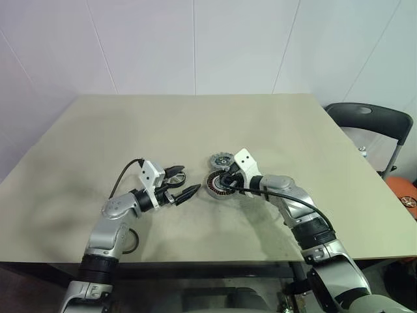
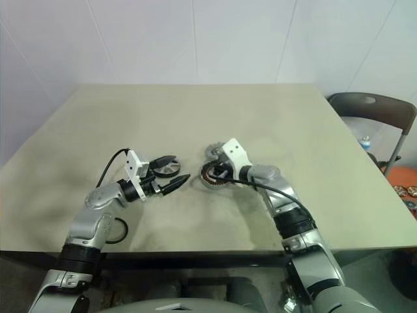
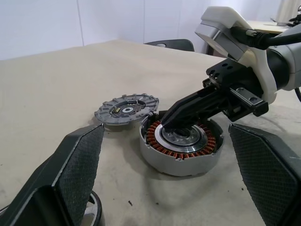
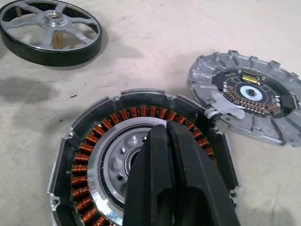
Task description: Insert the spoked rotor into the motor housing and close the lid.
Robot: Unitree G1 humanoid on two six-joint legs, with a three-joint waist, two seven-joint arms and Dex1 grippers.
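**Right fingers pressed together over the housing centre**

Here, the beige bench point(image 1: 195, 124) lay broad and bare toward its far edge and both side edges, leaving open room all around the small cluster of parts near the middle; a dark chair point(image 1: 371, 120) stood past the right-hand edge.

The motor housing point(image 4: 141, 155), a round silvery shell ringed inside with copper-coloured windings around a shiny silver centre, sat flat on the bench with its top uncovered. The right gripper point(image 4: 164, 141) reached down over it, its two black fingers closed tight against each other with nothing between them, tips at the silver centre.

Just beside the housing, on its far side, lay the lid point(image 4: 247, 96), a flat grey toothed-edge metal cover. The spoked rotor point(image 4: 49, 28), a silvery wheel with radial spokes, a dark rim and a small hub, lay flat near the left gripper point(image 1: 181, 184), whose fingers stood wide apart, empty, pointing toward the housing.

Counted: one housing, one lid, one rotor, two grippers.
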